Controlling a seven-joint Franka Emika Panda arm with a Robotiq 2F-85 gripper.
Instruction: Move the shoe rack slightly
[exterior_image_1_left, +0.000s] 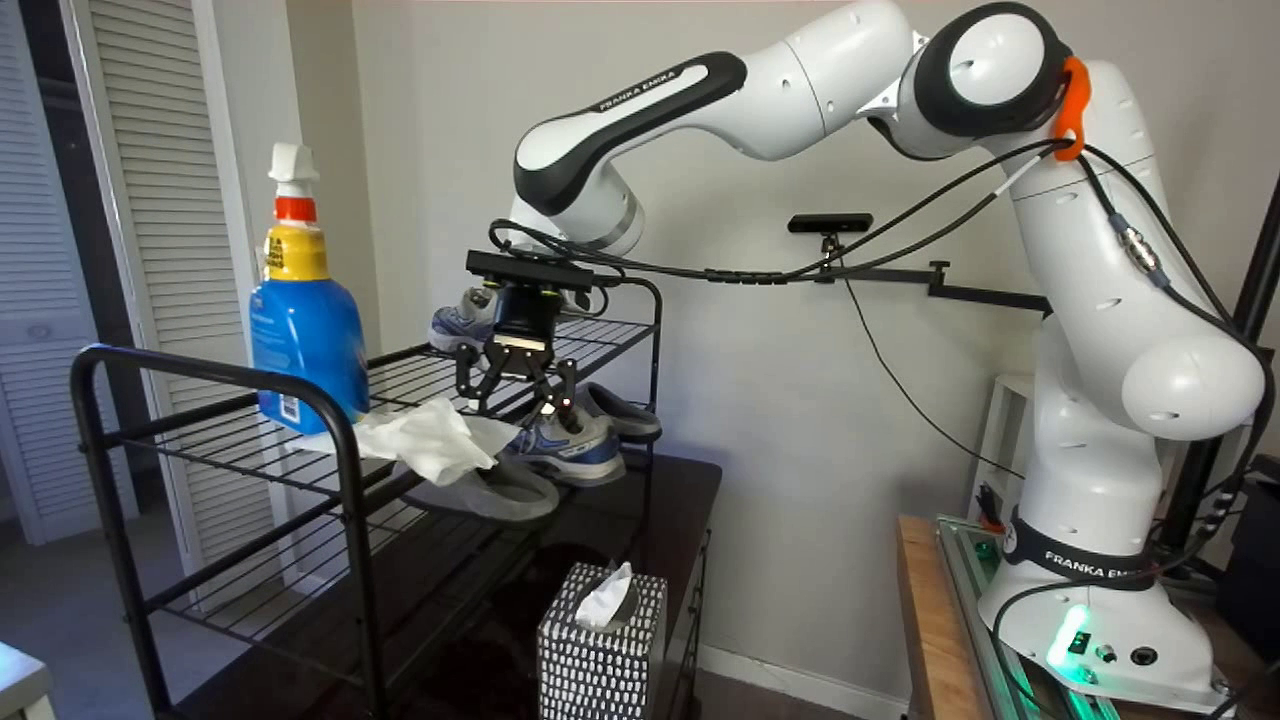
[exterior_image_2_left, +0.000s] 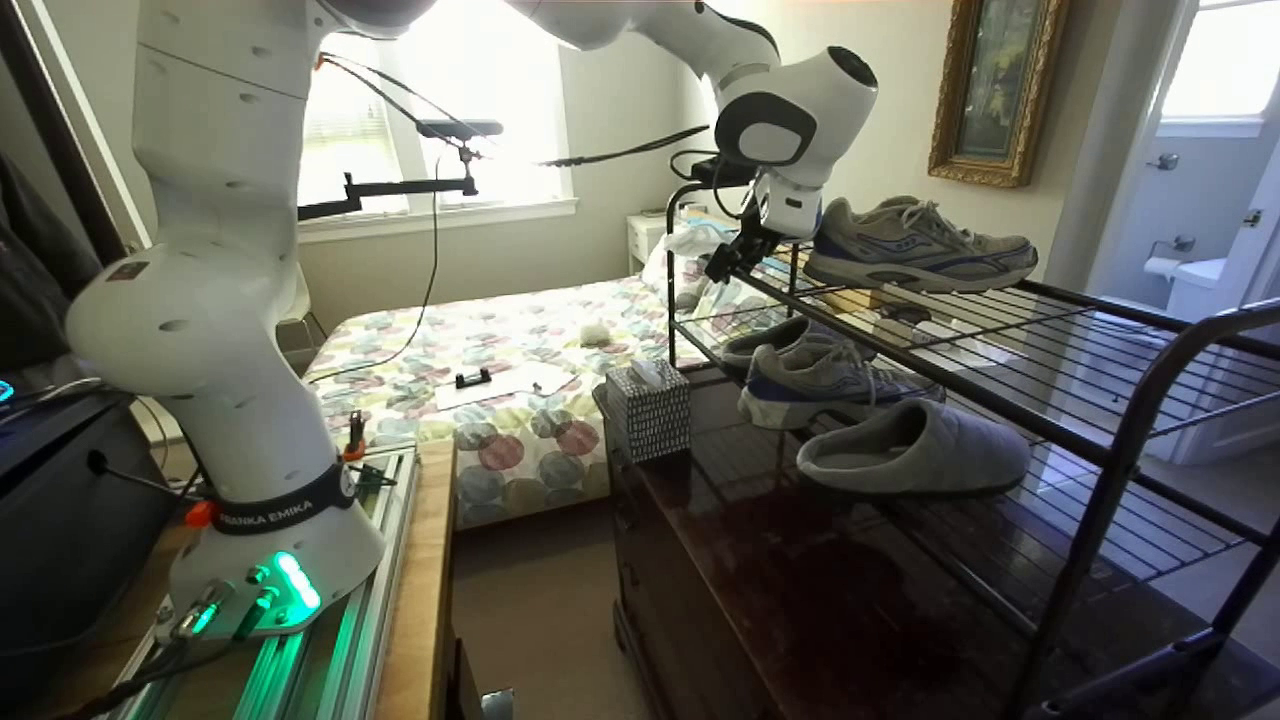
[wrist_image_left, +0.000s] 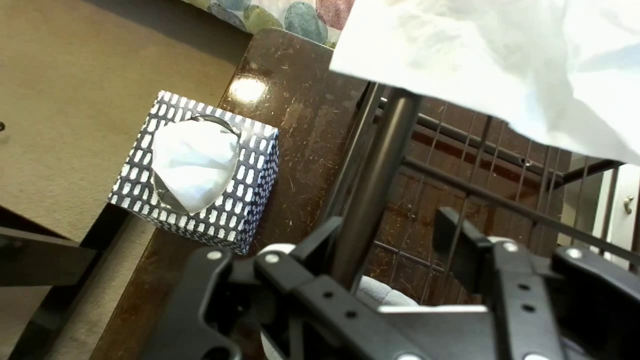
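The shoe rack (exterior_image_1_left: 356, 520) is a black tube rack with wire-grid shelves and hoop ends, standing on a dark dresser. Its upper long tube (exterior_image_2_left: 960, 385) shows in an exterior view. My gripper (exterior_image_1_left: 515, 405) points down at the rack's upper shelf; it also shows at the long tube (exterior_image_2_left: 735, 262). In the wrist view the gripper (wrist_image_left: 387, 225) is open. The rack's tube (wrist_image_left: 370, 195) runs between the fingers, close to the left one; I cannot tell whether they touch. A grid wire crosses in front of the right finger.
A blue spray bottle (exterior_image_1_left: 310, 340) and a crumpled white tissue (exterior_image_1_left: 435, 440) are on the upper shelf, near the gripper. A sneaker (exterior_image_2_left: 915, 250) is also up there. Slippers (exterior_image_2_left: 915, 450) and another sneaker (exterior_image_2_left: 830, 385) are below. A tissue box (exterior_image_2_left: 648, 410) stands beside the rack.
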